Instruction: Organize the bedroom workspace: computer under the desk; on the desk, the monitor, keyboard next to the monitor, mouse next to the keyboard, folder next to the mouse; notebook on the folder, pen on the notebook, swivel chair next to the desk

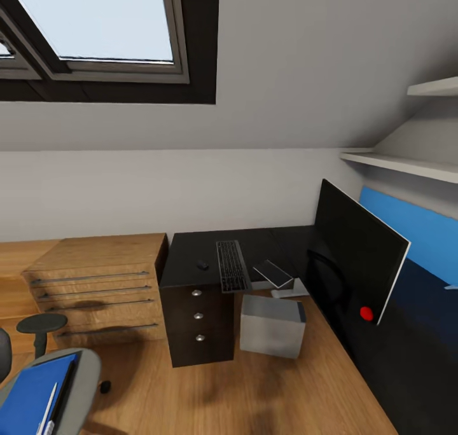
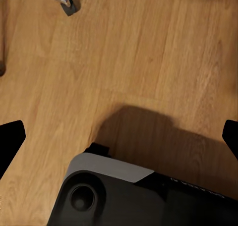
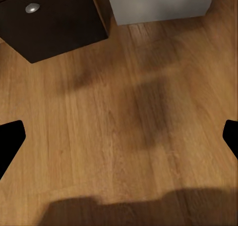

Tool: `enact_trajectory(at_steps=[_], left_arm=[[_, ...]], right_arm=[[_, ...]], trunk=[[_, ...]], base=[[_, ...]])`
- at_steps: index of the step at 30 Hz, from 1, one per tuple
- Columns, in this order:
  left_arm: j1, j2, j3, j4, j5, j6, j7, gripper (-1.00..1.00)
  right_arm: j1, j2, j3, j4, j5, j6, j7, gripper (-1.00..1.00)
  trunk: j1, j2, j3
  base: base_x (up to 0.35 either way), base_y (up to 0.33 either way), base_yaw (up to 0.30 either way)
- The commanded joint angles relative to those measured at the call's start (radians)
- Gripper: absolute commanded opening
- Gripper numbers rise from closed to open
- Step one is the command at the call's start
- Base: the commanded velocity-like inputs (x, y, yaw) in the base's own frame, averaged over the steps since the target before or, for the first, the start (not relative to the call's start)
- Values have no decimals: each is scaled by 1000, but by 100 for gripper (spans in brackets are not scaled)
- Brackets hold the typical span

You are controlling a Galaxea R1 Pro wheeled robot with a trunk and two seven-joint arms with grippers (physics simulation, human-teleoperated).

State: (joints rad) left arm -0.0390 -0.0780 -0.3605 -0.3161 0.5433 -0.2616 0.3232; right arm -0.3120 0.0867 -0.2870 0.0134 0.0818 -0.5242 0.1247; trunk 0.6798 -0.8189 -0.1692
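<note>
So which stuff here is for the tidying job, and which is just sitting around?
For the job: wide black monitor, slim black keyboard, small black mouse, light grey computer tower, bright blue folder, glossy black desk.

Just there: wooden dresser, white wall shelves.

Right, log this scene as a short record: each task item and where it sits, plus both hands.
desk: black, against the wall, drawer unit with silver knobs
monitor: on the desk, right side
keyboard: on the desk, left of the monitor
mouse: on the desk, left of the keyboard
computer: on the floor beside the drawer unit
chair: on the floor, away from the desk
folder: on the chair seat
pen: lying on the folder
left hand: open, empty, over the floor
right hand: open, empty, over the floor
</note>
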Motion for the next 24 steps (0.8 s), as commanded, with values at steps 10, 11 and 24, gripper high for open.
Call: enact_trajectory(at_steps=[10,11,24], left_arm=[[-1,1,-8,1,7,-4,8,100],[-1,1,-9,1,5,-5,8,100],[-1,1,-10,1,4,-2,4,100]], right_arm=[[-1,-7,-2,2,8,-5,2,100],[-1,-7,-2,2,8,-5,1,100],[-1,-8,-2,2,7,-4,0,100]], trunk=[[-38,69,30],[-42,76,33],[-92,167,74]], base=[[0,0,0],[-6,0,0],[-212,105,0]])
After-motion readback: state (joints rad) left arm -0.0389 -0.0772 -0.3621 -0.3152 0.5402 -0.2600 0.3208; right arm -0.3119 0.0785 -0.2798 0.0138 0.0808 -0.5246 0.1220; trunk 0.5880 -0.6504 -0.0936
